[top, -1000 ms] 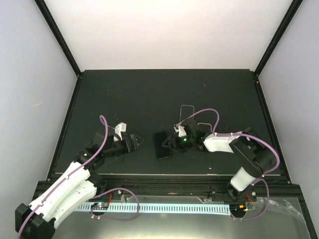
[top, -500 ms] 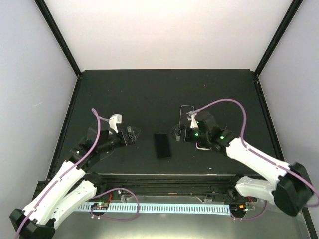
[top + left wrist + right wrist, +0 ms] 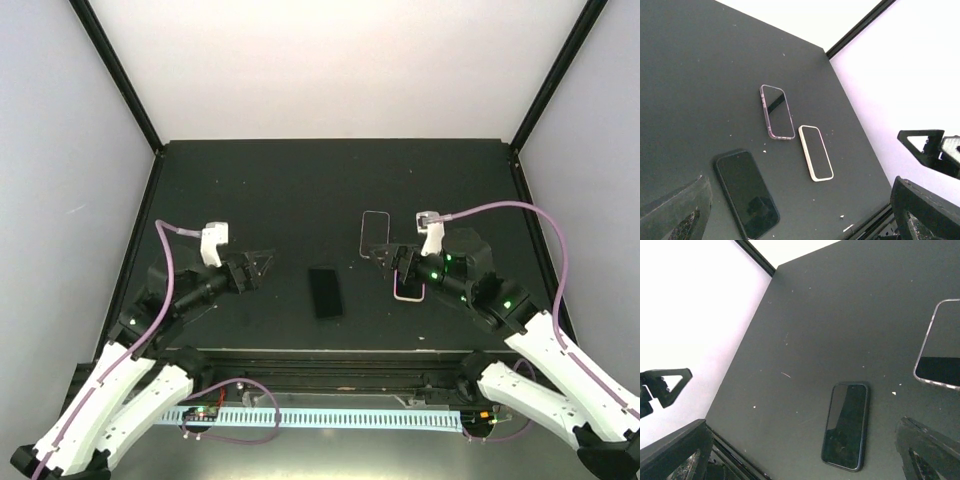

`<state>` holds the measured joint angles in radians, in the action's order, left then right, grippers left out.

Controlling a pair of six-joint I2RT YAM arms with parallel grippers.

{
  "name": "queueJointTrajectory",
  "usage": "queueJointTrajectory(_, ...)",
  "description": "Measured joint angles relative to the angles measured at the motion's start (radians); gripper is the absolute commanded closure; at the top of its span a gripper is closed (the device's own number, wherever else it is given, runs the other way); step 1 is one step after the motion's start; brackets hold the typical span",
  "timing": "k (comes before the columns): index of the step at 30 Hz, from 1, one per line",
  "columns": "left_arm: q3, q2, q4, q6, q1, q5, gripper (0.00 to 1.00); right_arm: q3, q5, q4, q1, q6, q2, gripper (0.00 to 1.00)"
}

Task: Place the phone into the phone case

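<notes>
A black phone (image 3: pixel 325 292) with a dark rim lies flat, screen up, on the black table between the two arms. It also shows in the left wrist view (image 3: pixel 746 193) and the right wrist view (image 3: pixel 846 425). A clear case (image 3: pixel 374 232) lies behind and to the right of it, and also appears in both wrist views (image 3: pixel 777 111) (image 3: pixel 940 355). A cream-rimmed case (image 3: pixel 408 291) (image 3: pixel 815 152) lies to the right, partly under the right arm. My left gripper (image 3: pixel 262 265) (image 3: pixel 800 220) is open and empty, left of the phone. My right gripper (image 3: pixel 385 257) (image 3: pixel 800 460) is open and empty, right of it.
The black table (image 3: pixel 250 190) is ringed by a raised black frame, with white walls behind and at the sides. A metal rail (image 3: pixel 330 372) runs along the near edge. The right gripper's finger (image 3: pixel 930 147) shows at the edge of the left wrist view.
Both arms have drawn back from the phone: the right gripper moved right and up off it, the left gripper moved left. The phone has stayed in place.
</notes>
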<state>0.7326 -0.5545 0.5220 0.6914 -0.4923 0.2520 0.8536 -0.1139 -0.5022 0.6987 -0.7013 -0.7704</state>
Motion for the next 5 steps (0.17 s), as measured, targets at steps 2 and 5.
queueJointTrajectory(2, -0.001, 0.012, -0.007, -0.006, 0.0, 0.003, 0.01, -0.014, 0.0, -0.002, 0.0, -0.003, 0.008, 0.0)
queueJointTrajectory(5, -0.005, 0.028, -0.024, -0.015, 0.0, 0.004, 0.01, -0.038, 0.001, -0.007, 0.0, -0.006, 0.014, 0.0)
